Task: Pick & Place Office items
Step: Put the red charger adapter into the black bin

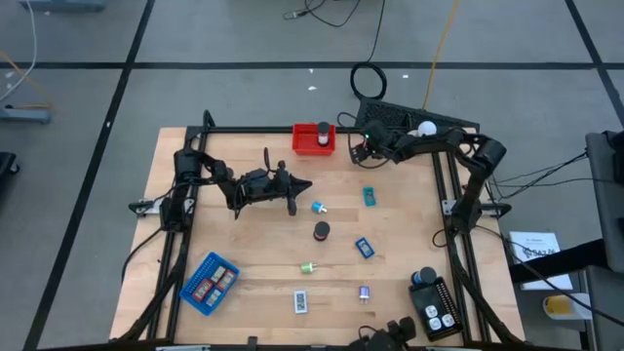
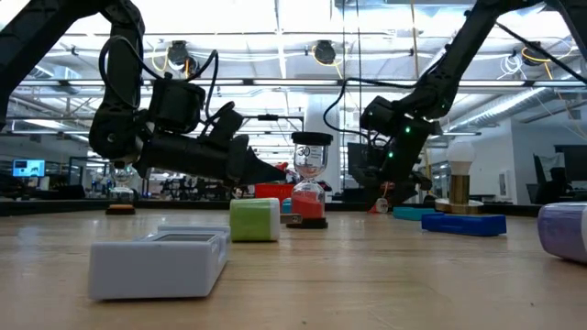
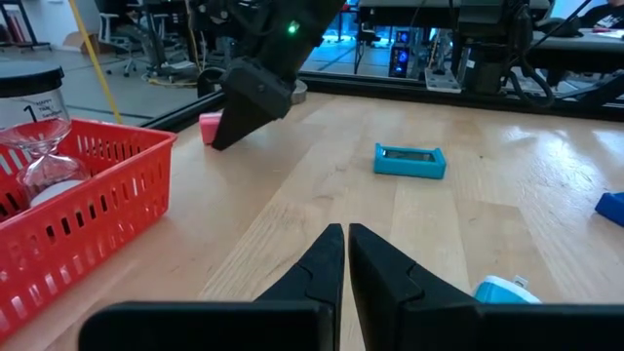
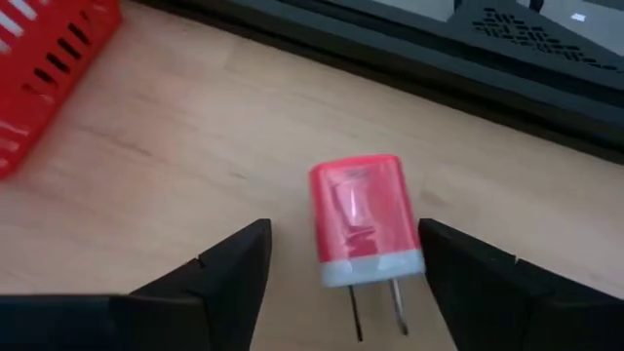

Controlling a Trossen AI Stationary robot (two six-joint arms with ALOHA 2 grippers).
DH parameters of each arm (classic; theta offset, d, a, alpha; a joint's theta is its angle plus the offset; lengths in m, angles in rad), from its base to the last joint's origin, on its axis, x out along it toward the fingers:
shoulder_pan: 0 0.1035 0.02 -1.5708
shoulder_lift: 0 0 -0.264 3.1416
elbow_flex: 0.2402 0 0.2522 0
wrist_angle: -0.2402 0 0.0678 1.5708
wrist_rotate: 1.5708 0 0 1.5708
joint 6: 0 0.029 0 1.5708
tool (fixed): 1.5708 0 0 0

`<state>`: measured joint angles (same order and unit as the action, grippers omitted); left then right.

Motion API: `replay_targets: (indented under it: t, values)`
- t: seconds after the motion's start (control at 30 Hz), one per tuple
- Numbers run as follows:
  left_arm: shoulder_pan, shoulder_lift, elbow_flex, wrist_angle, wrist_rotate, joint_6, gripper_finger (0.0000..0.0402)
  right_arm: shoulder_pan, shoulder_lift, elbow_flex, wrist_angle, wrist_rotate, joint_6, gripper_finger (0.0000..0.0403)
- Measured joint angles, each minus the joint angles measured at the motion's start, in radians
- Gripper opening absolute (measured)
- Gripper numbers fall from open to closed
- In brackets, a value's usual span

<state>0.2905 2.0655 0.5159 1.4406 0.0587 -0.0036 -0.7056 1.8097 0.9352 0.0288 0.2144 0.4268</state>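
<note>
While the left gripper (image 3: 345, 255) hovers with jaws shut and empty, the right gripper (image 4: 341, 268) stands with jaws wide apart astride a red plug adapter (image 4: 363, 219) lying free on the surface (image 4: 175, 166), unheld between them.

Robotics lab: wooden worktop (image 1: 253, 244) in a black frame, grey taped floor (image 1: 244, 88), ceiling strip lights (image 2: 275, 37), monitors (image 2: 27, 169) beyond.

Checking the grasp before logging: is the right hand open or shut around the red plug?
Open. The right hand has its fingers spread either side of the red plug, which lies on the table, with gaps showing.
</note>
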Motion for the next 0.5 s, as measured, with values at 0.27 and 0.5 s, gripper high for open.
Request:
replay_targets:
  t: [0.27, 0.5]
  values:
    - [0.0, 0.0, 0.0, 0.0, -0.001, 0.0, 0.0024, -0.006, -0.002, 0.0, -0.005, 0.044, 0.004, 0.0171]
    - [0.0, 0.0, 0.0, 0.0, -0.008, 0.0, 0.0024, -0.007, -0.126, 0.001, -0.133, 0.012, -0.047, 0.0129]
